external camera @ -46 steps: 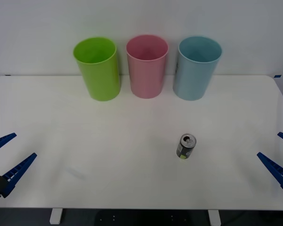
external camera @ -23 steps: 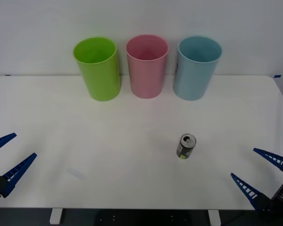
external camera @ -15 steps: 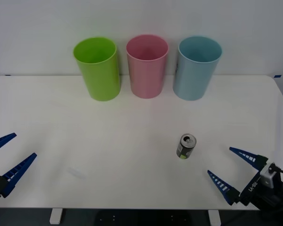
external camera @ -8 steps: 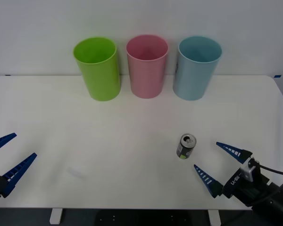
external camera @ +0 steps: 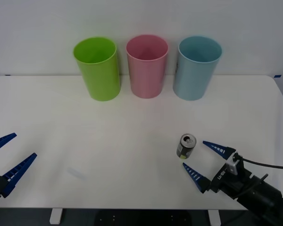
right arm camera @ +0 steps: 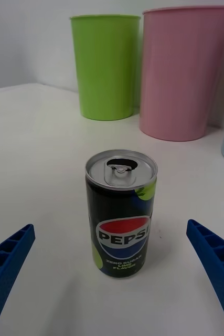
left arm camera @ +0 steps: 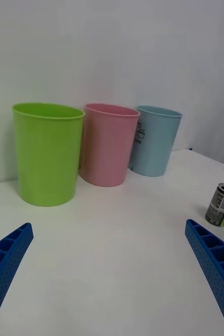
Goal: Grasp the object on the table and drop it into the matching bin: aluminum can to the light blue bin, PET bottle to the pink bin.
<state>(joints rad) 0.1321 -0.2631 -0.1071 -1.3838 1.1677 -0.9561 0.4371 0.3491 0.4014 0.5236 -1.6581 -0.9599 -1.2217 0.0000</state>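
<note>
One can [external camera: 186, 146] upright on table [external camera: 132, 122], front-right area, well apart from bins. Right gripper [external camera: 203, 160] low above table just beside it, fingers spread wide, can lined up in gap but nothing touching yet (wrist cam has it dead centre, so approach looks square). Side-on makes sense for short upright can. Left gripper [external camera: 7, 157] also wide, parked at front-left edge, out of way. Blue bin [external camera: 193, 70] rightmost at back, next to pink bin [external camera: 146, 68], so short carry for right arm.
</note>
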